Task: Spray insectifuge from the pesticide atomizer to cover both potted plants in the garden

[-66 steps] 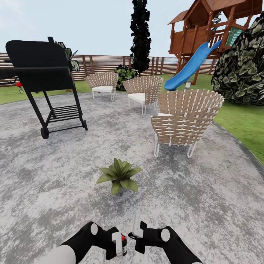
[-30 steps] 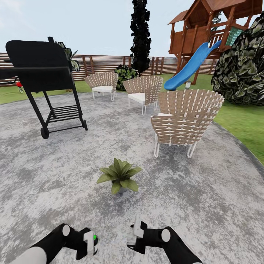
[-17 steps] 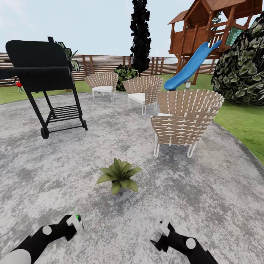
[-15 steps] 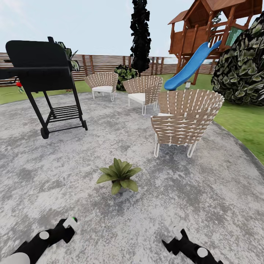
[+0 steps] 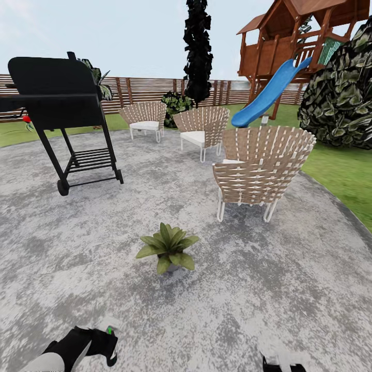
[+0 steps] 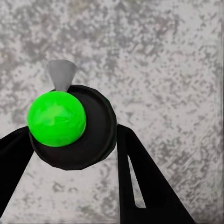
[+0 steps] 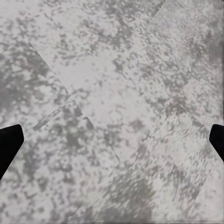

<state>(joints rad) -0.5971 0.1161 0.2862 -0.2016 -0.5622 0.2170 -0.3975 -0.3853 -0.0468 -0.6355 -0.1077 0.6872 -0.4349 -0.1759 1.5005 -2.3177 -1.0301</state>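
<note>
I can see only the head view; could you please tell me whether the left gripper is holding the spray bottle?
Observer: Yes. In the left wrist view the dark spray bottle with a bright green top sits pinched between the left gripper's two black fingers.
Operator: Thank you. Is the right gripper carrying anything?
Observer: No. The right gripper's jaws stand wide apart, with the mottled grey stone patio between them.
Operator: Where is the nozzle?
Observer: The pale grey nozzle juts from the bottle's side.
</note>
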